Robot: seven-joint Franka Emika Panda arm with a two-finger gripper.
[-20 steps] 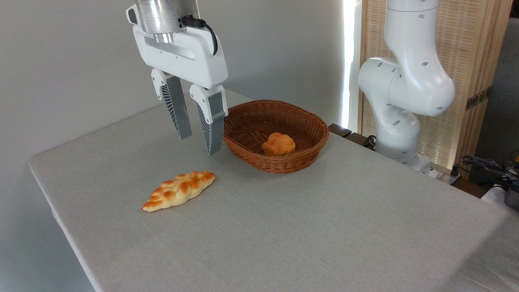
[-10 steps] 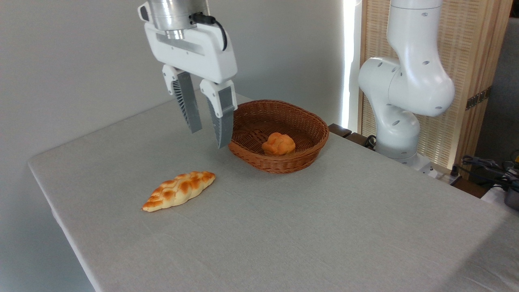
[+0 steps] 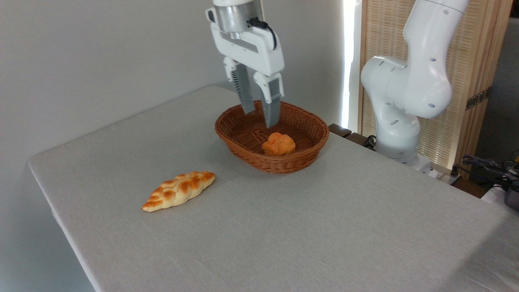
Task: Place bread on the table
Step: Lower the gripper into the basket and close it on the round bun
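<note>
Claw: my gripper (image 3: 260, 118) hangs above the back half of the wicker basket (image 3: 301, 160), fingers pointing down, spread apart with nothing between them.
Fingers: the two grey ribbed fingers (image 3: 273, 106) reach down to about rim height in this view; whether the tips are inside the basket or just over it, I cannot tell.
Bread: the small round orange-brown bun (image 3: 278, 144) sits on the basket floor, toward the near right side, below and slightly right of my fingertips. I am not touching it.
Basket: brown, oval, woven, resting on the table (image 3: 308, 227) near its far edge.
Table: a large surface under light grey-beige cloth, filling most of the view.
Loaf: a long braided golden loaf (image 3: 179, 190) lies flat on the cloth, well left of the basket and nearer the camera, apart from everything else.
Arm: my white base and joints (image 3: 401, 93) stand at the right, beyond the table's far corner, in front of a slatted wooden screen (image 3: 474, 52).
Edge of view: dark cables and gear (image 3: 492, 170) sit at the far right.
</note>
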